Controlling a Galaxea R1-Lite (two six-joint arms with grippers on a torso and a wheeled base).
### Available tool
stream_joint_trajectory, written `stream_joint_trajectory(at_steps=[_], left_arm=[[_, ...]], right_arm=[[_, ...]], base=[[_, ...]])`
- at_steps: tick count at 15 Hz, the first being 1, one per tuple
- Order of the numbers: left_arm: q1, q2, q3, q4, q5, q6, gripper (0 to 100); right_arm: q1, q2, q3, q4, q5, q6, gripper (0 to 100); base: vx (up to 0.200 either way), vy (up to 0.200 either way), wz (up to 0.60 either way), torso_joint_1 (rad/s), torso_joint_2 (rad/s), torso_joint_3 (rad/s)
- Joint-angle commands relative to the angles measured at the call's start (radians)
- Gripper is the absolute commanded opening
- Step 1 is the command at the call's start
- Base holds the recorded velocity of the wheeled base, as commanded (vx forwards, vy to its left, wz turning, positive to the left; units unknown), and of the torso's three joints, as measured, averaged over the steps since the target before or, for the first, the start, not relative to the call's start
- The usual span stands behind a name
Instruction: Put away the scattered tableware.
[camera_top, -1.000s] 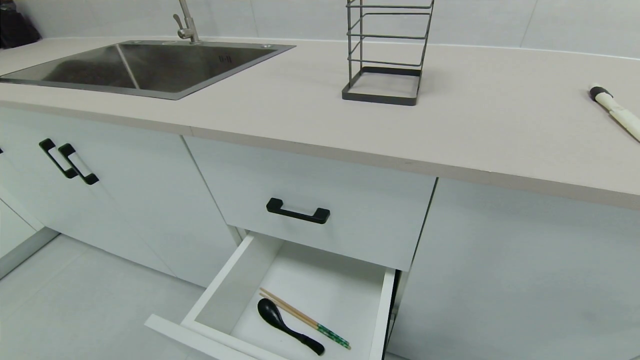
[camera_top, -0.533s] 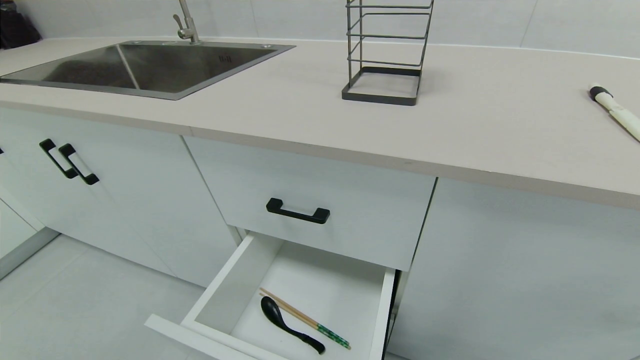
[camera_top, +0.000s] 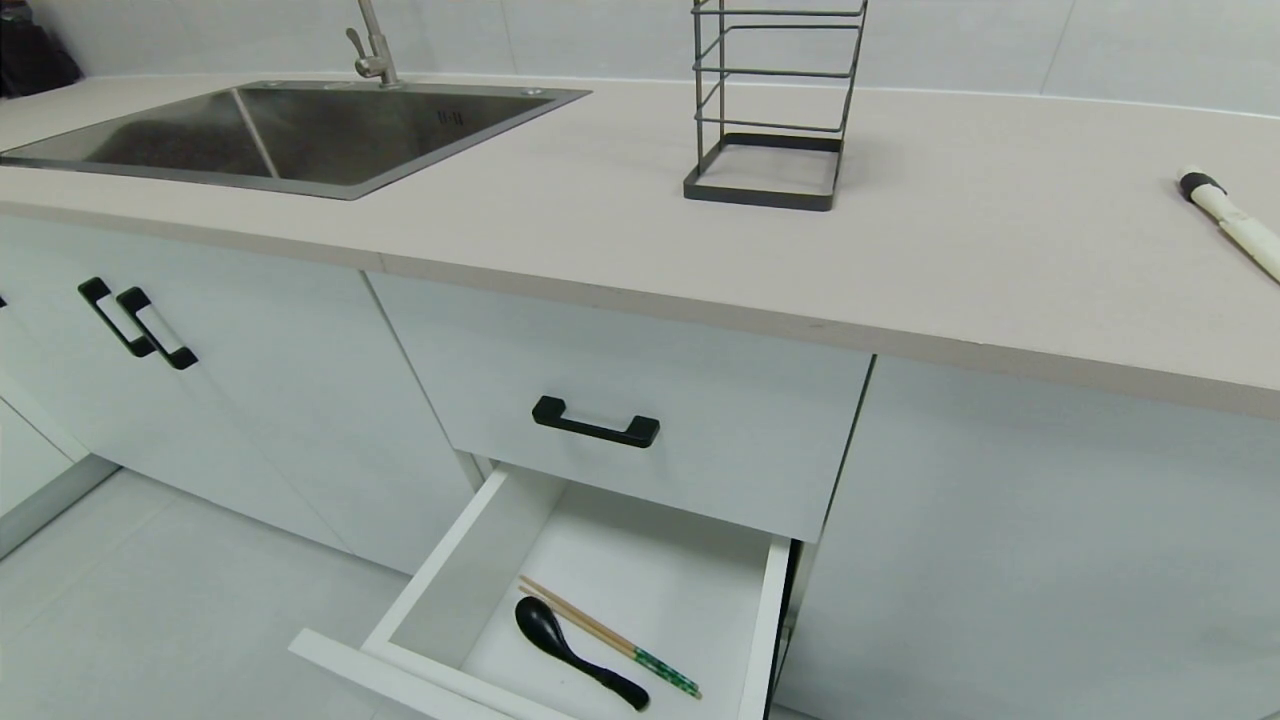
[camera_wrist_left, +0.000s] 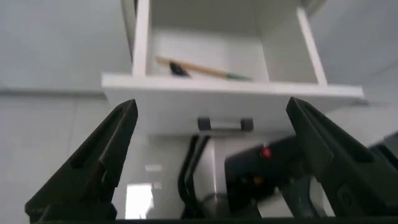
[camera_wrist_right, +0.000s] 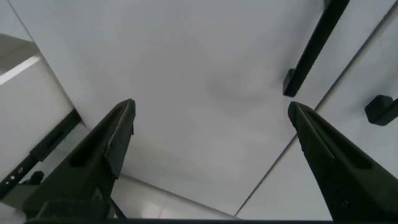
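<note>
I'm counting one spoon (camera_top: 575, 650) and two chopsticks (camera_top: 610, 638) in one open drawer (camera_top: 450, 580), with one shut drawer (camera_top: 720, 400) above. On the counter (camera_top: 600, 230) I'm seeing one sink (camera_top: 300, 135), one tap (camera_top: 372, 45), one rack (camera_top: 775, 100) and one cream-handled tool (camera_top: 1235, 225). I'm counting three black handles (camera_top: 595, 422) on the cabinet fronts in the head view.

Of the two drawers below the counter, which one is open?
The lower drawer, pulled out, holding a black spoon and chopsticks; the upper drawer, with the black handle, is shut.

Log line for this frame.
lower drawer open | black spoon, chopsticks inside | white-handled utensil on counter | left gripper open, facing drawer front | right gripper open
</note>
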Motion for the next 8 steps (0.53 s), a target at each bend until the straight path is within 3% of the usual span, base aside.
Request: stream_joint_trajectory(at_steps=[1, 5, 8], left_arm=[[-0.066, 0.128, -0.001, 0.041, 0.002, 0.002, 100], [-0.137, 0.269, -0.007, 0.034, 0.009, 0.005, 100], [-0.219, 0.418, -0.01, -0.028, 0.012, 0.025, 100]], right_arm=[[0.0, 0.003, 0.0, 0.004, -0.026, 0.035, 100], [0.0, 0.003, 0.0, 0.003, -0.03, 0.051, 100], [0.0, 0.003, 0.0, 0.003, -0.029, 0.055, 100]], base=[[0.0, 0.0, 0.0, 0.0, 0.0, 0.0], [0.0, 0.0, 0.0, 0.0, 0.0, 0.0], [0.0, 0.0, 0.0, 0.0, 0.0, 0.0]])
